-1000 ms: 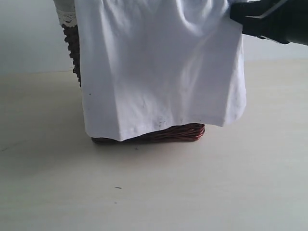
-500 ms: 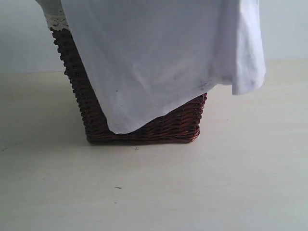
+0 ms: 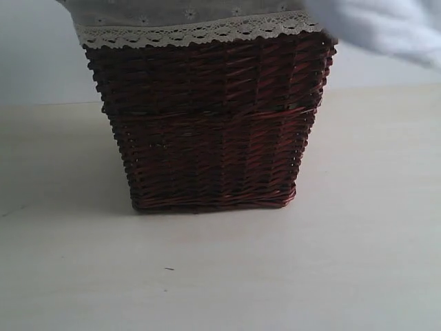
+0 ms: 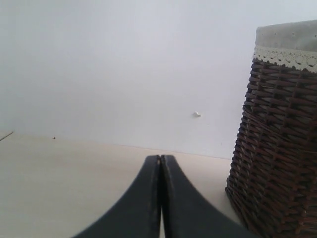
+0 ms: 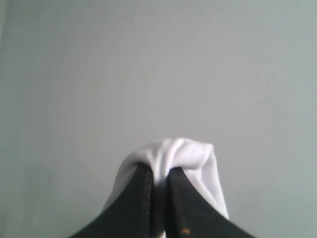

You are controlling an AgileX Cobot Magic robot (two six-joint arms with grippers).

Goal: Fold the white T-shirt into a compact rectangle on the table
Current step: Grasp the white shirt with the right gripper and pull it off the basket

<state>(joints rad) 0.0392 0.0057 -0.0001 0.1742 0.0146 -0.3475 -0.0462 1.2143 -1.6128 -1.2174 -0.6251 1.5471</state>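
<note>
Cream table carries a wicker basket before a pale wall; the T-shirt hangs clear of the table, pinched in the right gripper; the left gripper is closed, empty.

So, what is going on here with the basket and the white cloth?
The right gripper is shut on a bunch of the white T-shirt and holds it up in the air, well above the wicker basket. The left gripper is shut and empty, low over the table beside the basket. No folding is done yet.
</note>
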